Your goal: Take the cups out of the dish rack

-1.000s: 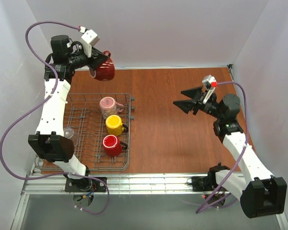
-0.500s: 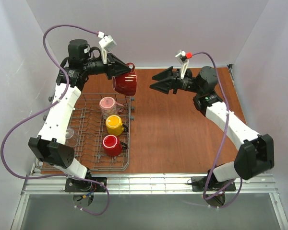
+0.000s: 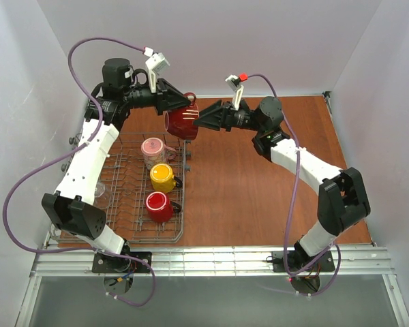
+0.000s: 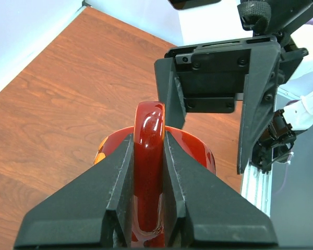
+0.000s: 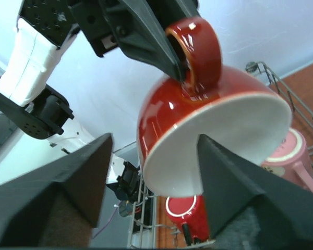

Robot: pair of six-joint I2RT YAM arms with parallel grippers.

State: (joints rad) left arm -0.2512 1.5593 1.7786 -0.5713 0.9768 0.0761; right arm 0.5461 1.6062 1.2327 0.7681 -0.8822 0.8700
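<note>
The red mug (image 3: 182,123) hung aloft
The left gripper (image 4: 147,137) clamped its handle over the dish rack's (image 3: 133,225) far edge; the right gripper (image 5: 154,140) stood wide, flanking its body.

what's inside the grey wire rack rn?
Pink mug, yellow mug, glossy red mug in a column; clear glass tumbler at left. White left arm covers part of the grey wire rack's left side.

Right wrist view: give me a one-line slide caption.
Left gripper holds a red mug by its handle; the right gripper, open, brackets its body.
</note>
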